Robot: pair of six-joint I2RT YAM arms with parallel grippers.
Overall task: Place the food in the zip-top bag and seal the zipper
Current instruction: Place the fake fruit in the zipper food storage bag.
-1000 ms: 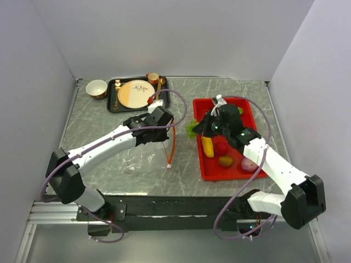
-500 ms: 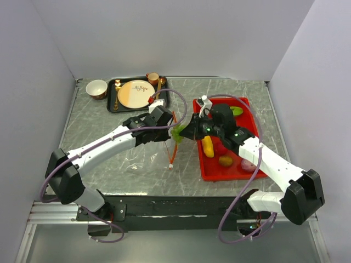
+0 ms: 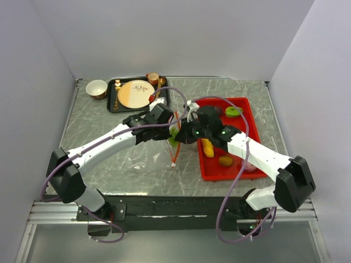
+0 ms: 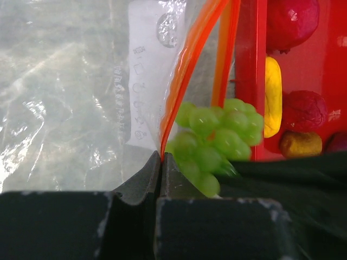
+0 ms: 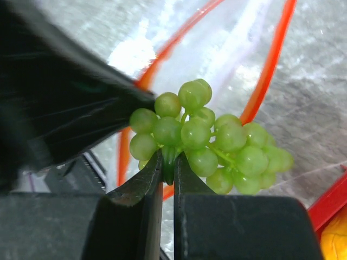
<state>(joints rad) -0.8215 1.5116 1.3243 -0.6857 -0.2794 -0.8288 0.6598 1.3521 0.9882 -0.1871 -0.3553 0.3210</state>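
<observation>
My left gripper [image 4: 161, 157] is shut on the orange-red zipper [image 4: 187, 70], holding one lip of the clear zip-top bag [image 4: 70, 97] up off the table. My right gripper [image 5: 168, 162] is shut on the stem of the green grape bunch [image 5: 217, 146]. The bunch hangs at the bag's mouth between the two zipper [image 5: 271, 70] strips. From above, the grape bunch [image 3: 174, 135] sits between the left gripper [image 3: 171, 124] and the right gripper [image 3: 184, 135]. A yellow oblong piece [image 3: 207, 147], a brownish piece [image 3: 225, 161] and a green piece [image 3: 233, 111] lie in the red tray [image 3: 211, 171].
A black tray [image 3: 112, 104] at the back left holds a cream plate [image 3: 135, 93], a gold spoon [image 3: 116, 101] and a small cup [image 3: 153, 78]. A cream bowl [image 3: 96, 88] stands beside it. Walls close in the table on three sides.
My right arm has swung left from over the red tray, carrying the grape bunch to the bag's mouth. The left gripper keeps its hold on the zipper, hardly moved.
</observation>
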